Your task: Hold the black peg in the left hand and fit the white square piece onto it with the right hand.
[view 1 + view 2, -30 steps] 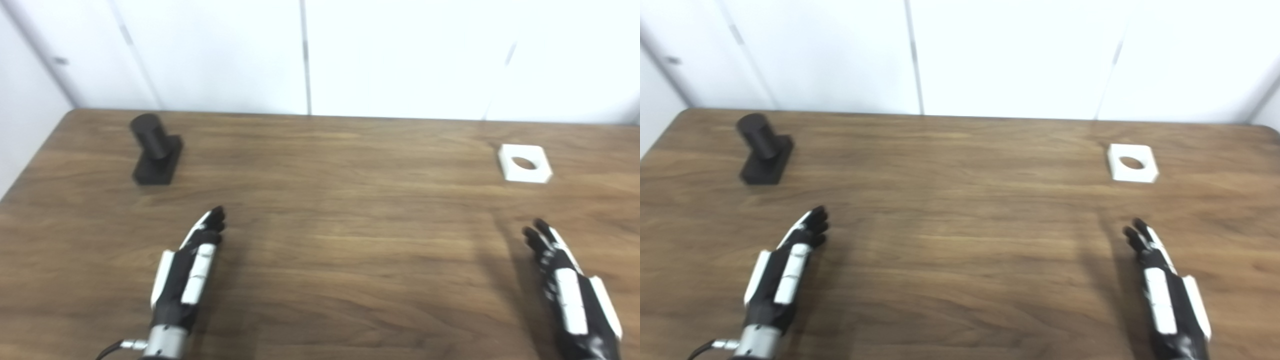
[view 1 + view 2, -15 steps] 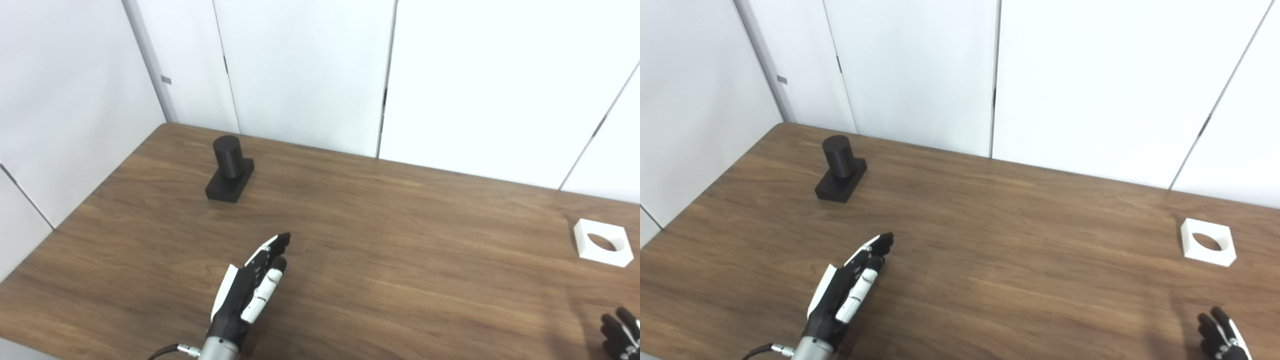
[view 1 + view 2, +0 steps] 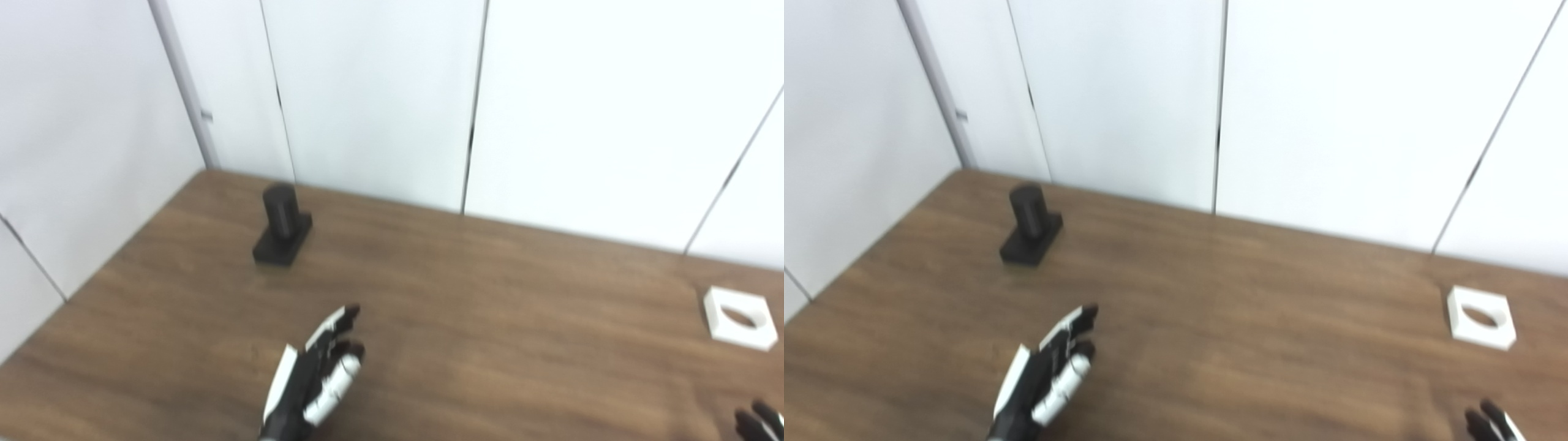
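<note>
Black peg (image 3: pixel 281 224) work has not begun: the left robot hand (image 3: pixel 315 376) hovers empty with fingers spread, well short of it. Only fingertips of the right robot hand (image 3: pixel 1488 424) show, so I cannot tell its state. The peg stands upright at the bench's (image 3: pixel 490 318) far left, the white square piece (image 3: pixel 1481 317) far right. A low, hasty reach could topple the peg.

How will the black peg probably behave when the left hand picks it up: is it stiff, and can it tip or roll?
The black peg looks rigid, probably one solid moulded piece. Its flat rectangular base should resist tipping on the table, though the upright cylinder could lever it if pushed high. Rolling seems unlikely unless it falls over.
</note>
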